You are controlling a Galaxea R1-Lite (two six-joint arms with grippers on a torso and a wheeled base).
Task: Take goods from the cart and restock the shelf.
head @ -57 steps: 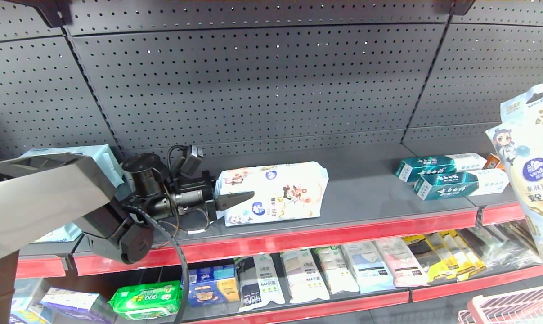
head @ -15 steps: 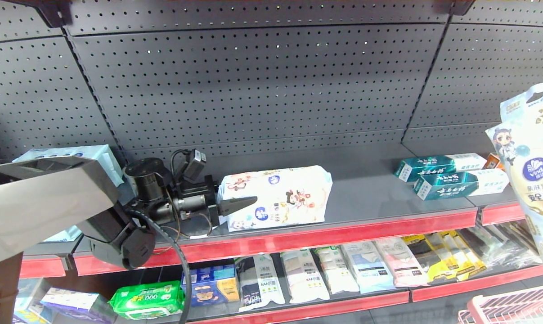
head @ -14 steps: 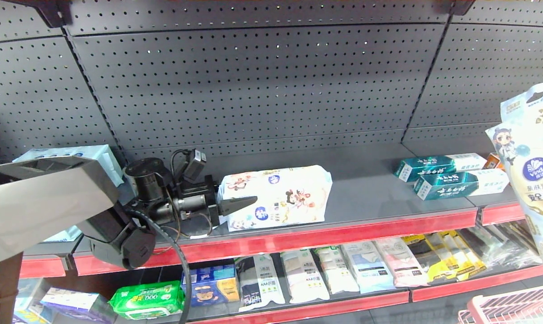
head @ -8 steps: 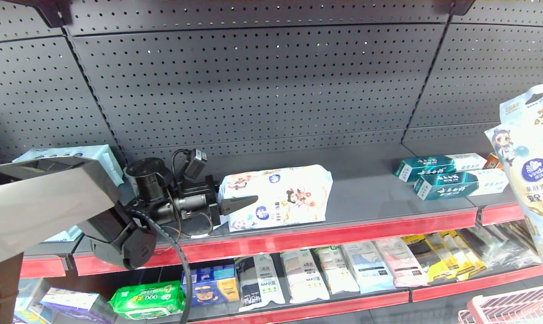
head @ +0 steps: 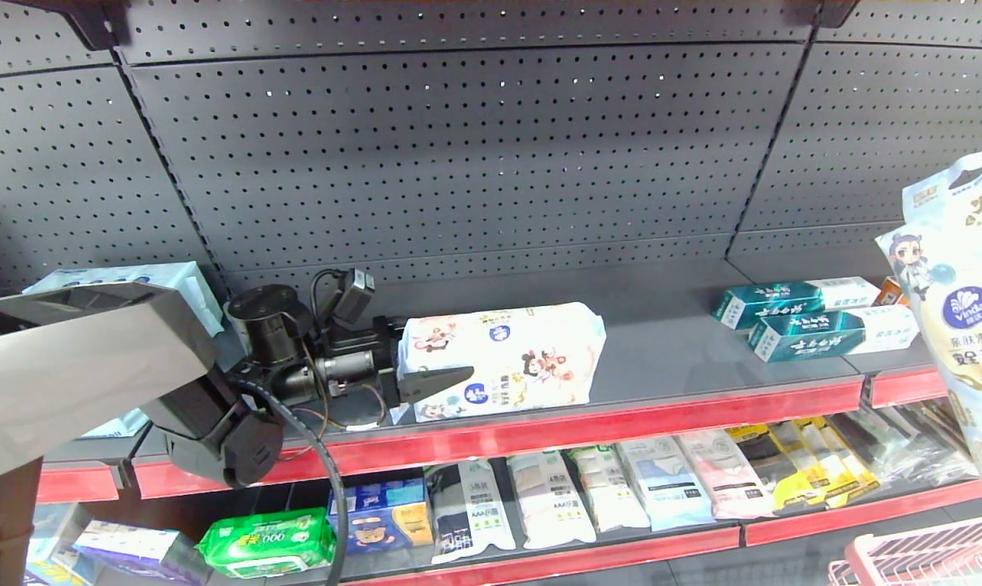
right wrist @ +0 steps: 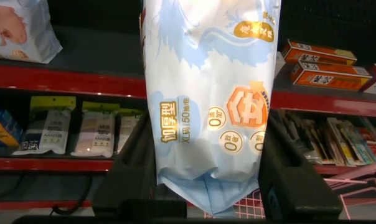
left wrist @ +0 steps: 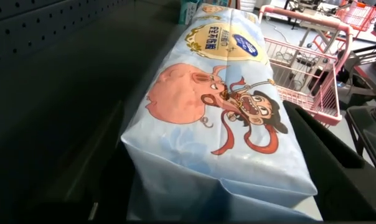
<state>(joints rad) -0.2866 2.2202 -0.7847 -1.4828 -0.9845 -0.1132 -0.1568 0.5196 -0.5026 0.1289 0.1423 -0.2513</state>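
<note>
Inside the left claw sits the cartoon tissue pack, the jaws open around one short end, one finger in front of it and one behind. A grip at that end would probably let the claw slide the pack along the shelf and then back straight out. The pack rests on the grey deck, its long side just inside the red front lip and tipped slightly. Past the fingertips, beyond the pack's far end, bare deck runs to the toothpaste boxes, well apart. The pegboard wall leaves room to push deeper. Back by the wrist stands a pale blue tissue box, so retreat is tight there. The right claw grips the tall tissue bag upright, off the shelf front and above the pink cart, seemingly waiting its turn.
</note>
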